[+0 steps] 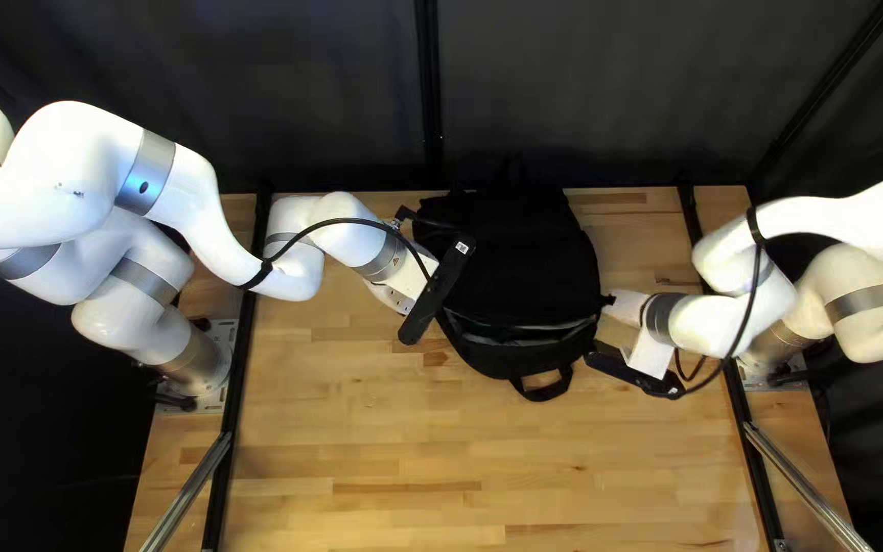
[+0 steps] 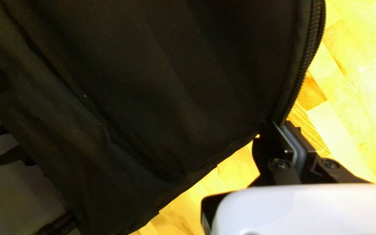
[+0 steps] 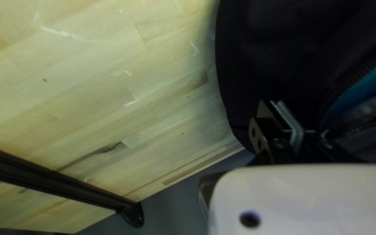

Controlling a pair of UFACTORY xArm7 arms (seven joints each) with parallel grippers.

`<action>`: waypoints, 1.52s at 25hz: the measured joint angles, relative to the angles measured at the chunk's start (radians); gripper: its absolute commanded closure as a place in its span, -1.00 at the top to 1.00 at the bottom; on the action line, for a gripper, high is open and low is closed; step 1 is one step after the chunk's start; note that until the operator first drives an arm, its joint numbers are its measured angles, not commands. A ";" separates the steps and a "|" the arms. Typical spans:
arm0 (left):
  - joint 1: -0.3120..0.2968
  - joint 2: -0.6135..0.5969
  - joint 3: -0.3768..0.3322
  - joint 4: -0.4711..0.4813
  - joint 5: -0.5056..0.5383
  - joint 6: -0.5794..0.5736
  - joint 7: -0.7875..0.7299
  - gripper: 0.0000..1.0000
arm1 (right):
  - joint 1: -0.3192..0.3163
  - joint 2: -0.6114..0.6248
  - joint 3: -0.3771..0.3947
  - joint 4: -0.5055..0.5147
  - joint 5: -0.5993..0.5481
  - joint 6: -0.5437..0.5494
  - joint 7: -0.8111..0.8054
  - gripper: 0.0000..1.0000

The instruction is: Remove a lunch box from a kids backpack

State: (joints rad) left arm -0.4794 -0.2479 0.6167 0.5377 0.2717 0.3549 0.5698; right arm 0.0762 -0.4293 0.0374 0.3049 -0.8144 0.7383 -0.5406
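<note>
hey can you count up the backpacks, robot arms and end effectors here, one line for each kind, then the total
Backpack: 1
Robot arms: 2 (left arm, right arm)
End effectors: 2 (left end effector, right end effector)
Total: 5

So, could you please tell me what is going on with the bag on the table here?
Two robot arms are working on a black backpack lying on the table. The left gripper is shut on its edge beside the zipper. The right gripper is closed against the other side; whether it pinches fabric is unclear. The bag is partly unzipped, but I cannot make out a lunch box.
</note>
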 measured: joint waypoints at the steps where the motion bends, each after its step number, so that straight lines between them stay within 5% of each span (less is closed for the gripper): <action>1: 0.001 -0.001 0.000 -0.001 0.001 -0.001 -0.001 -1.00 | -0.003 -0.007 -0.011 -0.001 0.002 0.002 -0.022 -1.00; 12: 0.008 -0.004 -0.005 -0.013 0.011 -0.013 -0.011 -1.00 | -0.072 0.026 -0.117 0.007 -0.047 -0.069 -0.138 -1.00; 38: 0.001 0.004 0.000 -0.007 0.004 -0.020 0.000 -1.00 | -0.128 0.103 -0.195 0.048 -0.110 -0.156 -0.218 -1.00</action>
State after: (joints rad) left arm -0.4782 -0.2434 0.6171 0.5302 0.2761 0.3351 0.5695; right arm -0.0518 -0.3267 -0.1573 0.3532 -0.9246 0.5824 -0.7583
